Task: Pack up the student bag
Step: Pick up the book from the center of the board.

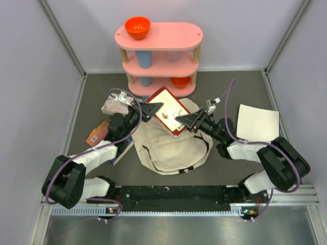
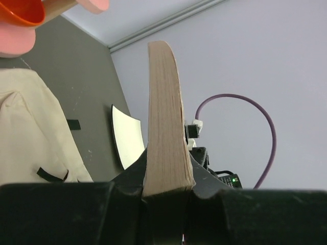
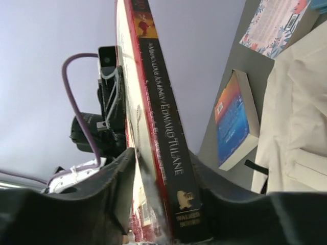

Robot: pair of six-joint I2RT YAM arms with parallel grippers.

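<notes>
So the student bag (image 1: 171, 148) is a floppy cream canvas thing w/ black straps, slumped flat mid-bench (image 1: 230, 87) betw the two arms, and a red-edged book (image 1: 167, 109) hangs tilted just above its far end. Top view has the left gripper (image 1: 152, 109) clamped on one side of the book and the right gripper (image 1: 185, 120) closing on the other. Left wrist cam shows it's the page edge wedged betw the fingers (image 2: 130, 178), while only the right wrist cam gets the spine lettering + a blue/orange paperback (image 3: 235, 127) lying on the bench beside the bag.
</notes>
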